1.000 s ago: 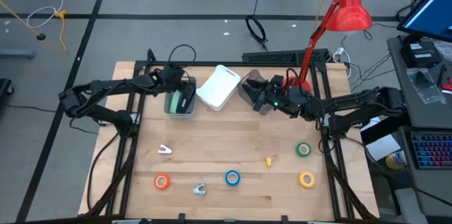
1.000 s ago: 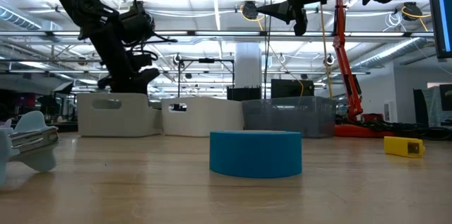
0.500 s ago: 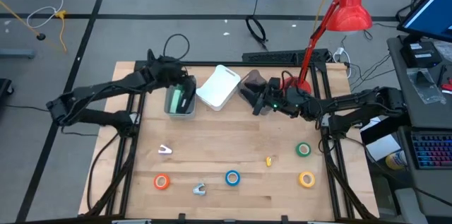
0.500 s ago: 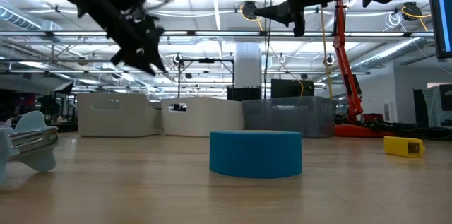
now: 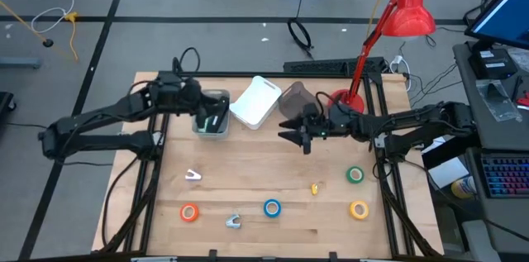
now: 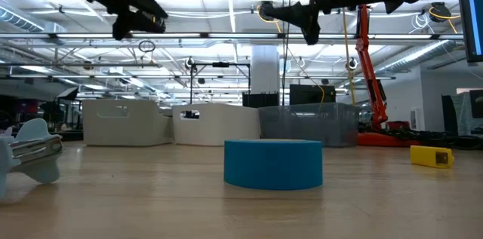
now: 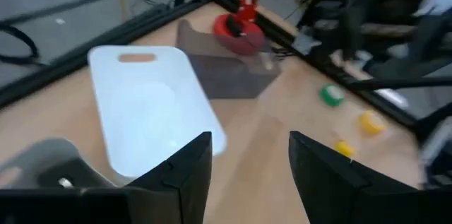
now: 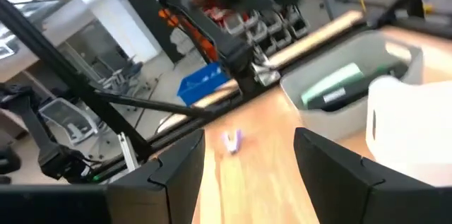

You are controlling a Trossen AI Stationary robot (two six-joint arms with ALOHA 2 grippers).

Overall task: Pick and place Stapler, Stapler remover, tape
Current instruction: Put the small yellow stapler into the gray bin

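Tape, four small rolls, flat on the front half of the wooden table (image 5: 248,171): orange roll (image 5: 189,211) at front left, blue roll (image 5: 272,207) at front centre, green roll (image 5: 355,175) and yellow roll (image 5: 359,209) at right. Small pale staple remover (image 5: 193,176) left of centre, another small grey tool (image 5: 233,221) between orange and blue rolls, tiny yellow piece (image 5: 315,188) near the green roll.

Right gripper (image 5: 294,135) raised above the table's middle, fingers about half open, nothing between them. All rolls toward the front edge from it; green roll and blue roll nearest, both well apart from the fingertips. Rolls round, so no long axis to line up with.

Left gripper (image 5: 207,107) high over the back left, above the grey bin (image 5: 212,114), fingers partly apart and empty in its wrist view. Orange roll on its side of the table, far toward the front.

Three containers along the back: grey bin holding a green and dark object, probably the stapler (image 5: 212,117); white bin (image 5: 256,102) looking empty; smoky clear bin (image 5: 293,97), contents not discernible. Red desk lamp (image 5: 397,14) at back right.
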